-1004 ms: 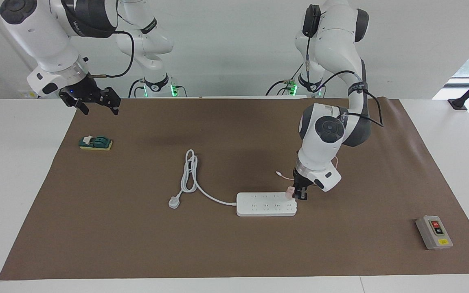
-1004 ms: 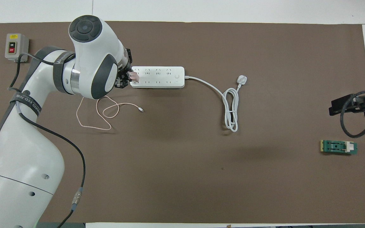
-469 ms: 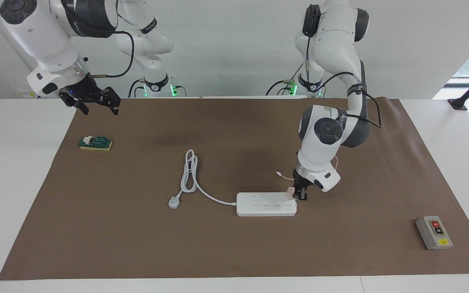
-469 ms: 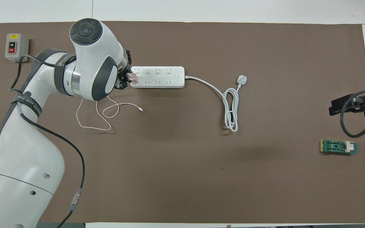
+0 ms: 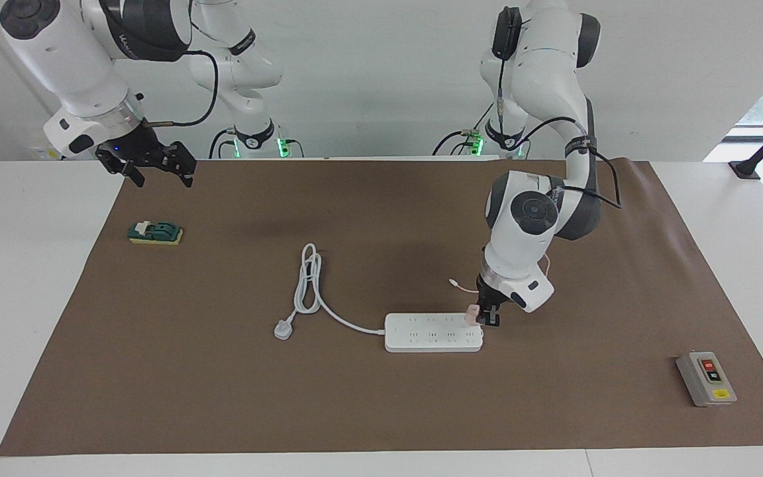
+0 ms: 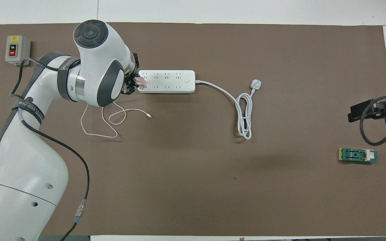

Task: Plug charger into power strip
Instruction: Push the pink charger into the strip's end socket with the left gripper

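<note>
The white power strip [image 5: 431, 332] [image 6: 168, 81] lies flat on the brown mat. The pale pink charger [image 5: 471, 313] [image 6: 141, 81] stands on the strip's top at the end toward the left arm, its prongs hidden. My left gripper [image 5: 481, 317] [image 6: 134, 83] points down and is shut on the charger. The thin pink cable [image 6: 99, 130] trails in loops on the mat nearer to the robots. My right gripper [image 5: 150, 162] [image 6: 374, 110] waits open in the air over the mat's edge at the right arm's end.
The strip's thick white cord coils and ends in a white plug [image 5: 282, 329] [image 6: 256, 84] toward the right arm's end. A grey switch box [image 5: 706, 379] [image 6: 17, 49] sits at the mat's corner. A green block [image 5: 155, 232] [image 6: 358, 155] lies below the right gripper.
The left arm's wrist has shifted very slightly over the strip's end, with the charger still in its grip. The right arm has not moved.
</note>
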